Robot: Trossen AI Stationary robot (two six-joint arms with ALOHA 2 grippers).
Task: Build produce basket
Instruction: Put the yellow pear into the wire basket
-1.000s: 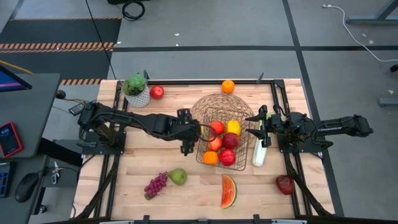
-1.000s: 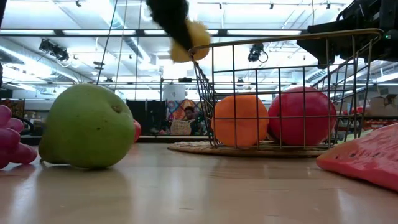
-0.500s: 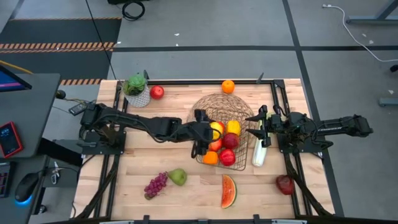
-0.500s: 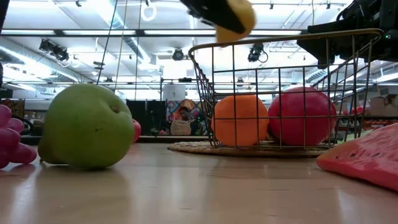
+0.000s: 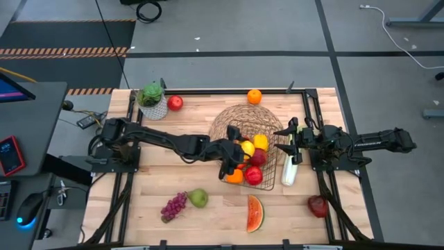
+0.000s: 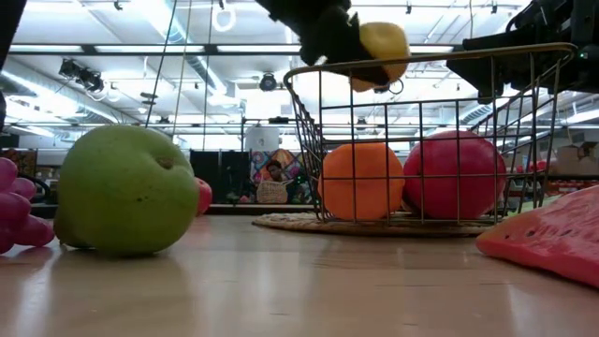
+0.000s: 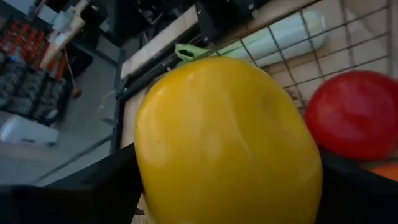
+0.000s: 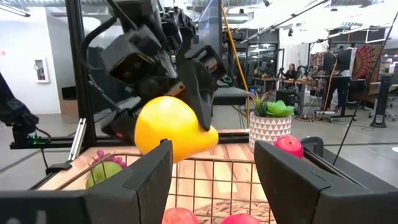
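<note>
The left gripper (image 5: 239,158) has its jaws clamped wide on a yellow fruit (image 5: 247,148), above the wire basket (image 5: 236,119) on the bench (image 5: 208,219). The right gripper (image 5: 286,144), jaws part open, hangs empty by the basket's rim beside the celery stalk (image 5: 289,172).

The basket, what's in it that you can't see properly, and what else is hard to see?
- Basket, high view: the left end effector covers some fruit beneath it, so no full count.
- Yellow fruit, left wrist view: fills the picture, hiding the end effector's fingertips.
- Grapes, low view: cut off by the edge.
- Celery stalk, high view: the right end effector hides its upper end.
</note>
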